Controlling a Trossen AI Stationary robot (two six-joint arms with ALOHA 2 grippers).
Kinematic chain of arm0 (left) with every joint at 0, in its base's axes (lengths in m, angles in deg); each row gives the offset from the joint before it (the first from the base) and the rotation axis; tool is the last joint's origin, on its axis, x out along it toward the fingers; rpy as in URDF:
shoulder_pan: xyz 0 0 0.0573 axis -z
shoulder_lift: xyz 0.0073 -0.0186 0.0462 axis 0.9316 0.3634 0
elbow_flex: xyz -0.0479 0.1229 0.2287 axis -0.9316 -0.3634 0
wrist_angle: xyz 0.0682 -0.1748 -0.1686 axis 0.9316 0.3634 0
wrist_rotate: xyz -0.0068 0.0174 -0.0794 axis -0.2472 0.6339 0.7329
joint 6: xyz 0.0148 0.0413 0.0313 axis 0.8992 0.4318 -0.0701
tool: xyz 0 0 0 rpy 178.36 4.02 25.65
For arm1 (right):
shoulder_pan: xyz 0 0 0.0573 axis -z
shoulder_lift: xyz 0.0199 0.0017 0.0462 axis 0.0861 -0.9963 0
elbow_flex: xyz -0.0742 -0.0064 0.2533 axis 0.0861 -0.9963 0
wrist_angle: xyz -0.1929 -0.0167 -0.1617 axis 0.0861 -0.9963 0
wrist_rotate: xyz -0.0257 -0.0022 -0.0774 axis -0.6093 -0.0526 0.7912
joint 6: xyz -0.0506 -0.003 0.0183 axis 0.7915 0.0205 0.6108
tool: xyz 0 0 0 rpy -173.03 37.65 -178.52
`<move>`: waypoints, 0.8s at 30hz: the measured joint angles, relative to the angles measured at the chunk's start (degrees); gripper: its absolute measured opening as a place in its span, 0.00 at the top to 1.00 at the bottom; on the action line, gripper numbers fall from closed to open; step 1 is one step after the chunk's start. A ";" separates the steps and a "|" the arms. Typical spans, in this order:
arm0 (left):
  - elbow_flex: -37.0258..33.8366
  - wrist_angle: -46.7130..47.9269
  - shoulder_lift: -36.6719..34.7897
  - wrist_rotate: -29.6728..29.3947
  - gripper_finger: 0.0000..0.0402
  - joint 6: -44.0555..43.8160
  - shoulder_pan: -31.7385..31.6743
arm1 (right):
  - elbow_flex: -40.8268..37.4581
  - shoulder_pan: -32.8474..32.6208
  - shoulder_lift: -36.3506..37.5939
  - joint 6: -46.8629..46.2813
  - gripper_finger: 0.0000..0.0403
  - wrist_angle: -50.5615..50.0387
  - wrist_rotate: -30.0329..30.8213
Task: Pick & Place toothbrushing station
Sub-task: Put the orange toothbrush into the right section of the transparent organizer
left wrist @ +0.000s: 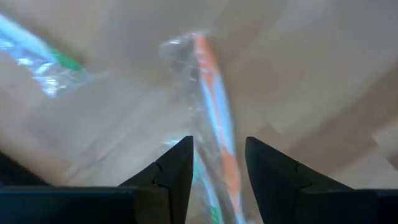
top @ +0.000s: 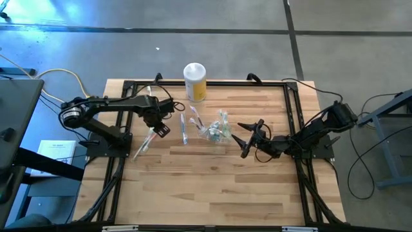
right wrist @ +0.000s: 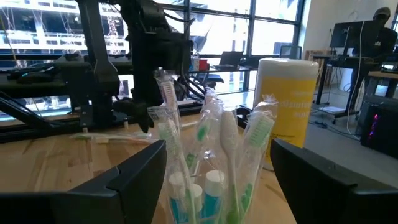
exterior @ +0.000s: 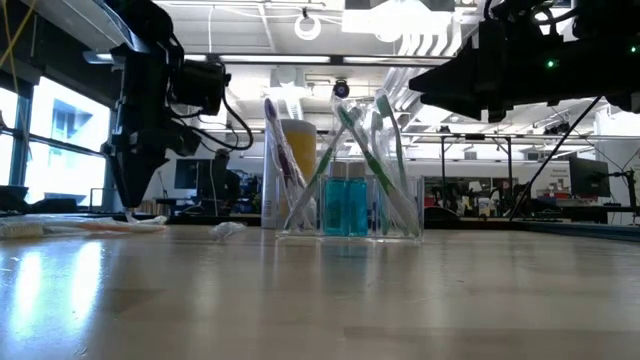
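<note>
Table (top: 212, 187): pale wooden planks, smooth, with a soft sheen. Holder (exterior: 348, 205): clear glossy plastic. Toothbrushes (right wrist: 208, 146): crinkled, shiny transparent film wrappers. Canister (top: 195, 82): yellow body, white plastic cap. Left gripper (left wrist: 217, 171) and right gripper (right wrist: 217, 180): matt black plastic fingers.

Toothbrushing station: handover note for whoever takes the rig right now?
Left gripper: open, low over the orange-pink wrapped toothbrush lying on the table's left side; the brush runs between its fingers, not gripped.
Right gripper: open, on the right side of the clear holder, touching nothing.
Done: holder stands upright mid-table in front of the yellow canister, already holding several green wrapped brushes and blue tubes.
Left: the orange-pink brush, plus other wrapped brushes beside it and one lying on the table just left of the holder.
</note>
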State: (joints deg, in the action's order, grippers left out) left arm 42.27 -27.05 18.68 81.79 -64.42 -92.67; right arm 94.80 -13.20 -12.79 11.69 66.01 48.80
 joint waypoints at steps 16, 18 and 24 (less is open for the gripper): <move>-5.76 -7.56 9.90 -0.05 0.66 -2.40 -0.01 | 0.00 -0.67 0.00 0.17 0.31 -0.27 0.01; -6.34 -8.13 10.14 1.15 0.66 -2.35 -0.01 | 0.00 -0.67 0.00 0.17 0.31 -0.25 0.02; -6.64 -8.81 10.06 1.44 0.76 -0.79 0.60 | 0.00 -0.67 0.00 0.23 0.31 -0.25 0.01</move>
State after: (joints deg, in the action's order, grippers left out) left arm 35.63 -35.87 28.75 83.23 -65.21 -92.07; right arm 94.80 -13.87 -12.79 11.92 65.76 48.81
